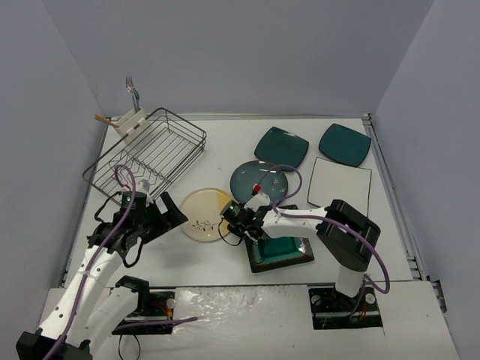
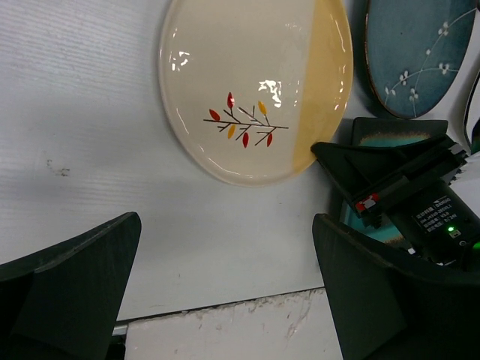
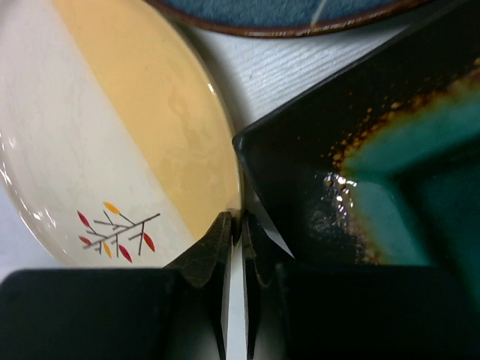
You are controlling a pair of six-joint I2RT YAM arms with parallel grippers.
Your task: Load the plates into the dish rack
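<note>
Six plates (image 1: 339, 184) lie flat on the table (image 1: 225, 139), right of the dish rack (image 1: 150, 154), whose long axis runs diagonally from the left edge toward the far edge. The right gripper (image 3: 236, 225) is closed, its tips together at the rim of the cream-and-tan plate (image 3: 112, 127), just beside a corner of the brown-rimmed teal square plate (image 3: 390, 172) by the near edge. The left gripper (image 2: 225, 255) hangs wide apart over bare table, left of the cream plate.

Right arm (image 1: 300, 218) hides part of brown-rimmed teal plate (image 1: 289, 248); wrist views crop the grey-blue plate (image 2: 412, 52).
</note>
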